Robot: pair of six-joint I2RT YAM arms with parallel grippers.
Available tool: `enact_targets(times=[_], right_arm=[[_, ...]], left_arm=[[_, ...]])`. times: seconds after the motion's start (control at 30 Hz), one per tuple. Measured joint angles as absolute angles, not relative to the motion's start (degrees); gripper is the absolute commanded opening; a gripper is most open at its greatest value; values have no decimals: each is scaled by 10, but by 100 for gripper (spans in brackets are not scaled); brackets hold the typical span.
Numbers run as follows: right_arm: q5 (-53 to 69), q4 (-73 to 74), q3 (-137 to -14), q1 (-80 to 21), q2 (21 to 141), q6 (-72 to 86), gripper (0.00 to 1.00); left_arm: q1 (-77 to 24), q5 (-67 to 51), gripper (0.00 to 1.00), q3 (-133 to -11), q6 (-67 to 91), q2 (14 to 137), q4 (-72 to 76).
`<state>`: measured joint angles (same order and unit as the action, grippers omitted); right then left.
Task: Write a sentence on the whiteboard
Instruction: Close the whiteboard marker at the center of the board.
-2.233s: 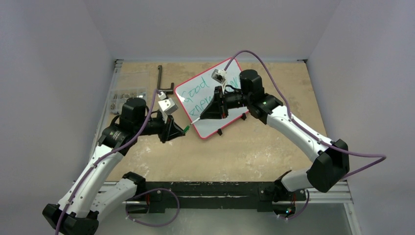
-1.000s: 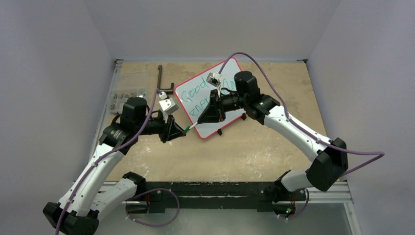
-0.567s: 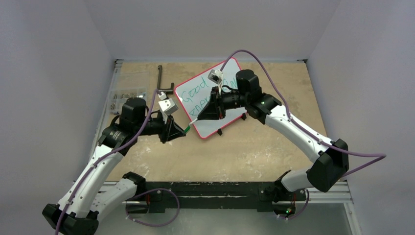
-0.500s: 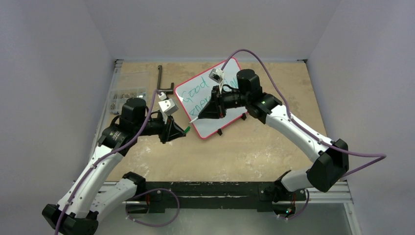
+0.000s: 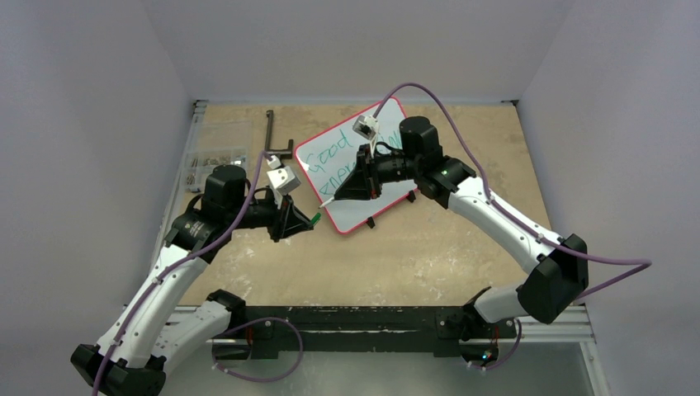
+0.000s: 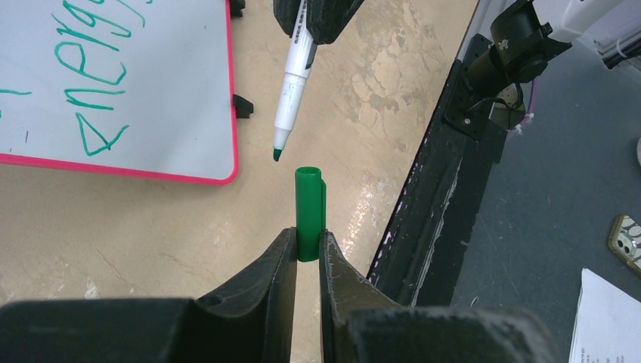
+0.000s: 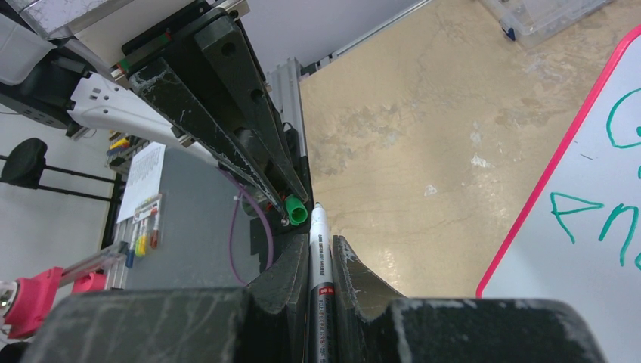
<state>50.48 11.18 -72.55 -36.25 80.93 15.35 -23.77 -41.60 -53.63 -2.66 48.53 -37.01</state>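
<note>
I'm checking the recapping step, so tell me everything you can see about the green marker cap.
The green cap is a small glossy plastic tube with a clip ridge along one side. The left gripper is shut on its base, holding it over the tan table, near the red-framed corner of the whiteboard. Its open mouth points at the tip of the marker, which the right gripper holds. A small gap separates them; nothing else touches the cap.
</note>
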Motion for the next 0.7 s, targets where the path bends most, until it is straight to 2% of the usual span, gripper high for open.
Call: enact_targets(times=[0.7], right_arm=[[506,121,-725,-362,796,153,0]], left_arm=[[-238,-408,0,-536,-26,485,-370]])
